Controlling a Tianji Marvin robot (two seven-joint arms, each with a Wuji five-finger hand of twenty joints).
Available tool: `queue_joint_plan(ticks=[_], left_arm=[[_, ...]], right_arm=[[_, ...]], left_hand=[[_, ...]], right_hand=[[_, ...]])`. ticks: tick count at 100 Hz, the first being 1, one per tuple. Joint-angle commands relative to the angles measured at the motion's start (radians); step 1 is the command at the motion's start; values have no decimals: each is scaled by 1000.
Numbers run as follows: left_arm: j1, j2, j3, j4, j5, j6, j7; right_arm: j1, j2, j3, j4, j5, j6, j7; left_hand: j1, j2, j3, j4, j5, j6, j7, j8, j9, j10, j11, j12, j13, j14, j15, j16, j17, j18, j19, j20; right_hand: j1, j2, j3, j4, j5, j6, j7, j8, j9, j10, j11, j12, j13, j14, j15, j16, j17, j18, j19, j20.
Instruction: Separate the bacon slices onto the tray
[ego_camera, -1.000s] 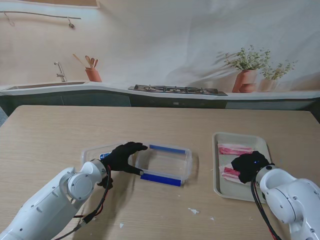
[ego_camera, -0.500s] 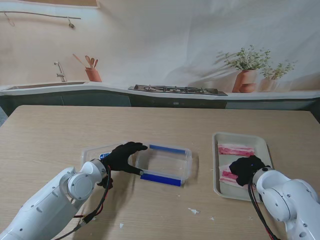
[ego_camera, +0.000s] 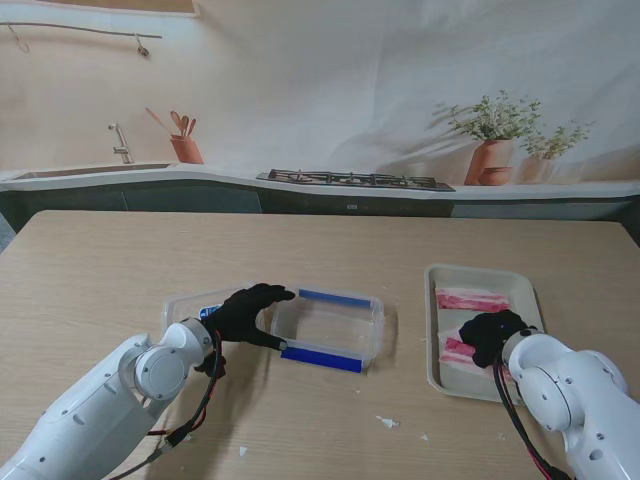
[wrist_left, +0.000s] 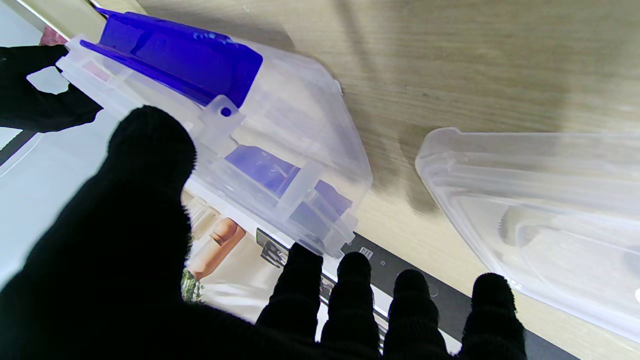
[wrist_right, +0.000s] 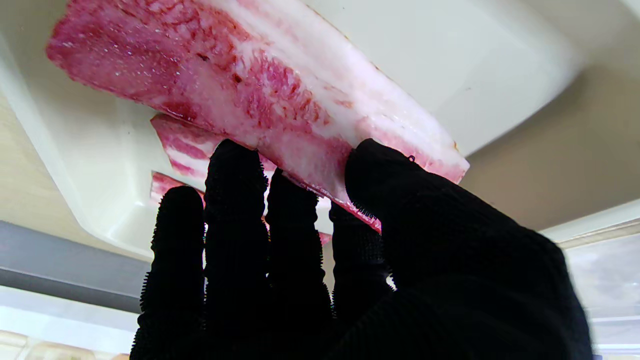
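The tray sits on the right side of the wooden bench, a pale, shallow, rounded-corner rectangle with its long axis running near to far. At its far end one bacon slice lies flat, its long axis running left to right. Nearer to me, the right hand is over the tray, its black-gloved fingers and thumb pinched on the end of a second slice, whose free end points left. The right wrist view shows what the stand view cannot: this held slice is a thick, glossy strip, streaked red meat with a wide white band of fat, lifted off the tray floor, and the ends of more pieces lie under it against the tray's smooth inner wall

On the left, the left hand grips the left end of a clear plastic container, thumb on the near side and fingers on the far side. The container is a rounded rectangle with its long axis left to right and a blue clip along each long side. The left wrist view shows the blue latch hinged on the translucent wall, and beside it a separate clear lid lying flat on the bench; in the stand view that lid is partly hidden behind the hand
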Motion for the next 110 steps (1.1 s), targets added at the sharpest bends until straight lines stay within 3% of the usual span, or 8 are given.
queue_joint_plan(ticks=[1, 11, 23, 32, 41, 44, 65, 110], left_arm=[[3, -2, -1, -1, 0, 7, -15], [2, -2, -1, -1, 0, 6, -16], [3, -2, -2, -1, 0, 7, -14], [3, -2, -2, -2, 0, 8, -15], [3, -2, -2, -1, 1, 8, -16], [2, -2, -2, -1, 1, 8, -15], [-1, -2, 1, 3, 0, 7, -15], [11, -11, -13, 2, -1, -20, 31]], right_arm=[[-8, -7, -8, 14, -4, 9, 8], [-7, -6, -11, 13, -28, 9, 17], [-6, -4, -9, 11, -35, -1, 40], [-6, -4, -7, 10, -30, -2, 40], [-13, -4, 1, 0, -26, -9, 45], [-17, -4, 4, -5, -24, -12, 49], [-43, -6, 34, -33, -8, -38, 33], [-125, -23, 106, -109, 54, -82, -112]], left_hand=[[-2, 19, -10, 34, 7, 23, -3, 1, -4, -29, -4, -10, -22, -26, -8, 11, -14, 4, -37, -9], [-2, 20, -10, 34, 7, 23, -3, 0, -3, -29, -4, -10, -22, -25, -8, 11, -15, 4, -37, -9], [-2, 20, -11, 34, 7, 23, -3, 0, -3, -30, -4, -10, -22, -26, -8, 11, -15, 3, -37, -9], [-2, 21, -11, 34, 6, 23, -4, 0, -5, -24, -6, -11, -23, -23, -9, 11, -15, 3, -37, -9], [-3, 22, -12, 34, 5, 23, -4, 0, -5, -24, -7, -12, -23, -24, -9, 11, -15, 2, -37, -9], [-3, 21, -12, 34, 5, 23, -4, 0, -5, -24, -7, -12, -23, -23, -9, 11, -16, 2, -37, -9], [-2, 21, -12, 34, 5, 23, -4, 0, -5, -23, -7, -12, -23, -24, -10, 11, -15, 3, -37, -9], [-7, 23, -16, 33, -26, -20, -9, -1, -6, -20, -9, -13, -23, -23, -9, 11, -11, 6, -35, -8]], right_hand=[[46, 42, 29, -8, 10, -99, 37, 5, 0, -50, 18, 5, -17, -19, -1, 5, -11, -10, 2, 23], [21, 31, 1, 2, -39, -92, 12, -42, -54, -58, -3, -27, -63, -13, -48, -16, -40, -18, -11, 16], [-9, 48, -33, 18, -86, -34, -81, -207, -121, -59, -97, -146, -144, 1, -185, -88, -103, -13, -75, -13], [-50, 72, -30, 39, -68, 3, -206, -256, -156, -58, -148, -231, -186, 13, -278, -139, -130, -9, -116, -32], [-113, 100, -17, 100, -49, 31, -371, -221, -192, -48, -209, -315, -229, 25, -358, -183, -152, -9, -148, -42], [-135, 109, -22, 130, -43, 39, -438, -157, -210, -43, -225, -359, -250, 31, -381, -192, -162, -9, -163, -44], [-214, 129, -78, 130, -119, 45, -502, -158, -316, -38, -305, -410, -357, 39, -473, -232, -196, -22, -194, -50], [-238, 198, -207, 151, -148, 52, -516, -151, -365, -30, -309, -421, -433, 42, -504, -253, -229, -30, -241, -36]])
